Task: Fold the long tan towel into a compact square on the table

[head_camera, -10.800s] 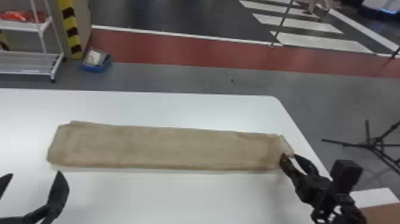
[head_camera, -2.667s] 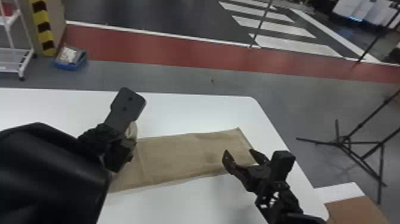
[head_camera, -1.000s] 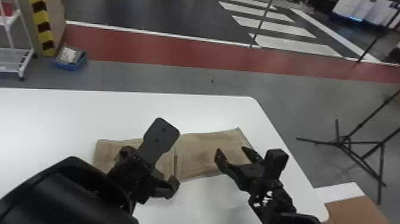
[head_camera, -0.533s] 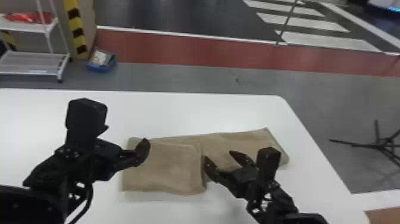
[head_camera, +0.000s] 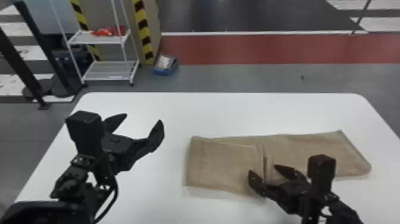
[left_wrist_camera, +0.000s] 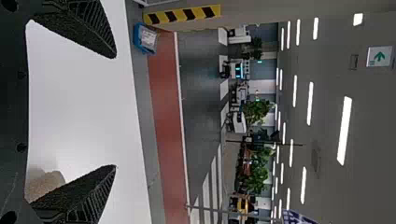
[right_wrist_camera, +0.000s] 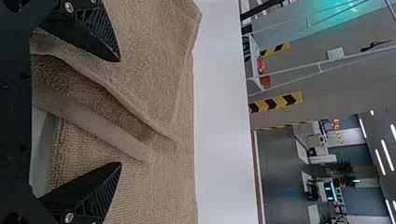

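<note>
The tan towel lies on the white table, its left part folded over onto the middle, with a layered edge facing right. My left gripper stands open left of the towel, touching nothing; in the left wrist view my left gripper has an empty gap. At the towel's near side my right gripper is open, one finger on each side of the folded edge. In the right wrist view my right gripper has the towel's layers between its spread fingers.
Beyond the table's far edge stand a white wire shelf and a blue bin on the floor. Dark posts rise past the table's left corner.
The towel's left part got folded over to the right. My left gripper has moved off the towel to the left and opened wider. My right gripper moved left to the folded edge. The head view turned left.
</note>
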### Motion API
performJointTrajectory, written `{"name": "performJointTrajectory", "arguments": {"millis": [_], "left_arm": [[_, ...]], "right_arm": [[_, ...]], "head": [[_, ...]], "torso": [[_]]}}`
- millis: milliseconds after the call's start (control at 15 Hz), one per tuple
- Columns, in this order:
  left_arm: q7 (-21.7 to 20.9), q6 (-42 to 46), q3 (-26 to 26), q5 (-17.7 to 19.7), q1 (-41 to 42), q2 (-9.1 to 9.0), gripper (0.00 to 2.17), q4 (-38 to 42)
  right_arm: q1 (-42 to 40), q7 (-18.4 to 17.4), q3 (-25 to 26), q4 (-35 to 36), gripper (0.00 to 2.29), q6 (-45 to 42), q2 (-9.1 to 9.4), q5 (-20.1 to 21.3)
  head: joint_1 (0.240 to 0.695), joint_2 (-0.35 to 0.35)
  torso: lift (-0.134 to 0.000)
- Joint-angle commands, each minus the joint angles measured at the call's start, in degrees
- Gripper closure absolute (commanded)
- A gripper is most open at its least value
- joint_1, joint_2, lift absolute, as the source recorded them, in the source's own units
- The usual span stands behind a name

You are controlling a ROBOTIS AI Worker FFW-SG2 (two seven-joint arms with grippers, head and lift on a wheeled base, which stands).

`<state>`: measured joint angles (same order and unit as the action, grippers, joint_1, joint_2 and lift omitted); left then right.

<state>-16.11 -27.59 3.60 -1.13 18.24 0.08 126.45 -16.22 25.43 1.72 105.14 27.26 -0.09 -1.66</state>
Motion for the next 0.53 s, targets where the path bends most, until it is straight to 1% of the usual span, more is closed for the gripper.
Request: {"name": "performJointTrajectory", "arguments": {"millis": [0,200,333,467], "left_arm": [[-0.23,2.49,1.76,2.00,1.80,-0.23,0.03,-0.41],[-1.11,4.42,3.17,3.85,3.03,-0.23,0.03,-1.38],[-1.38,4.60,3.43,4.64,3.39,-0.23,0.03,-1.56],[-1.55,5.30,3.61,4.73,3.74,-0.23,0.03,-1.73]], "right_arm": [[0.22,0.06,-1.10,0.15,0.10,0.30,0.14,0.51],[0.57,0.06,-2.95,0.15,0.13,0.65,0.14,1.66],[0.57,0.06,-3.48,0.15,0.23,0.83,0.14,2.45],[0.57,0.85,-3.39,0.24,0.39,0.83,0.14,2.27]], "head": [[0.695,0.059],[0.695,0.091],[0.695,0.108],[0.695,0.124]], "torso": [[-0.113],[-0.113],[-0.113],[-0.113]]}}
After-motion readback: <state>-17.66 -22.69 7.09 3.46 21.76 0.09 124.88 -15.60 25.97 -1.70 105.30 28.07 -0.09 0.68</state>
